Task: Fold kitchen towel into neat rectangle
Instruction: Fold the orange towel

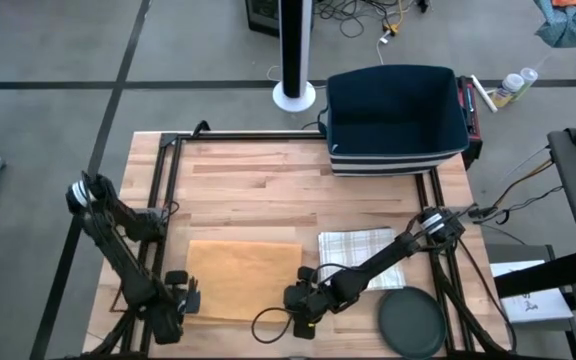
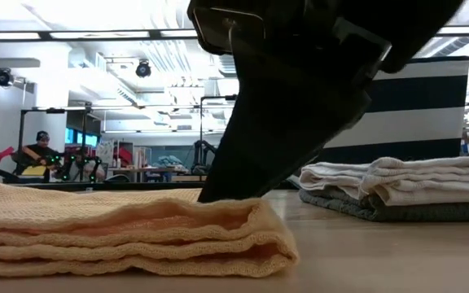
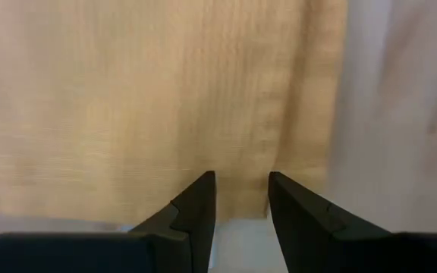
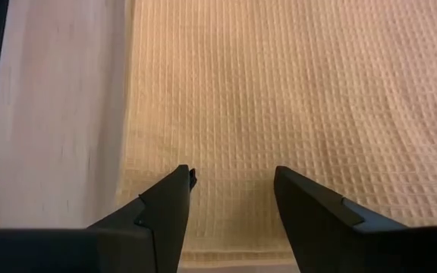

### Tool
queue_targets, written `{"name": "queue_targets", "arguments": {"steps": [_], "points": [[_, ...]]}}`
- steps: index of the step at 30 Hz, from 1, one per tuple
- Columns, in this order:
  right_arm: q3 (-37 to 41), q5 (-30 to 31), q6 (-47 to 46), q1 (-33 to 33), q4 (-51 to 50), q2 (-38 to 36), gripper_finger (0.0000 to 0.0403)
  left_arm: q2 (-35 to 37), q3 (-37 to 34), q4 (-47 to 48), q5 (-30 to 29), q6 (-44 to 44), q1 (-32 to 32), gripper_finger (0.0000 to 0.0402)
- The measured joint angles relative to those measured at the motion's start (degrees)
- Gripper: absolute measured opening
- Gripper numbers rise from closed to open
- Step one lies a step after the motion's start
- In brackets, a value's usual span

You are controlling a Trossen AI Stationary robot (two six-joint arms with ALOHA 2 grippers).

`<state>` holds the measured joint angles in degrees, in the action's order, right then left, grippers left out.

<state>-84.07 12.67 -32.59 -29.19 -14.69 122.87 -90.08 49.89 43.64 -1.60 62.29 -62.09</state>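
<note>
A tan waffle-weave towel lies folded in several layers on the wooden table, near its front edge; its stacked fold shows in the low view. My left gripper points straight down at the towel's near left corner. It is open, with nothing between its fingers. My right gripper slants down at the towel's right end. It is open, and the waffle cloth spreads out beyond its fingers. My right gripper meets the towel's top layer close to its right end, slanting down from the table's right. The open fingers stand apart on the cloth and pinch nothing. The towel lies flat on the table.
A stack of folded checked and grey towels lies just right of the tan towel. A dark round plate sits at the near right corner. A navy striped basket stands at the far right. Bare wood stretches behind the towel.
</note>
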Motion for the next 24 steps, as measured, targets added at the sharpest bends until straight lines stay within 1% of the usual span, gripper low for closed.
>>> {"name": "queue_targets", "arguments": {"steps": [3,5,9,12,16,24], "points": [[0.00,0.00,-0.60,0.00,-0.08,0.02,0.0185,-3.54,5.73,7.95,-3.58,-3.81,-0.41,0.0114],[0.00,0.31,-0.78,0.00,-0.05,0.02,0.0185,-5.52,8.35,10.98,-5.14,-5.51,-0.80,0.0114],[0.00,0.89,-0.82,-0.02,-0.05,0.02,0.0185,-8.01,10.49,11.39,-4.29,-6.37,-1.92,0.0117],[0.00,0.93,-0.82,-0.02,-0.03,0.02,0.0185,-8.31,11.76,11.40,-3.05,-5.65,-2.18,0.0117],[0.00,1.11,-0.76,0.11,-0.03,0.02,0.0185,-8.07,12.28,11.40,-3.00,-5.25,-3.19,0.0116],[0.00,2.40,-0.80,0.11,-0.05,0.02,0.0185,-8.07,9.85,11.72,-3.72,-4.62,-5.01,0.0122]]}}
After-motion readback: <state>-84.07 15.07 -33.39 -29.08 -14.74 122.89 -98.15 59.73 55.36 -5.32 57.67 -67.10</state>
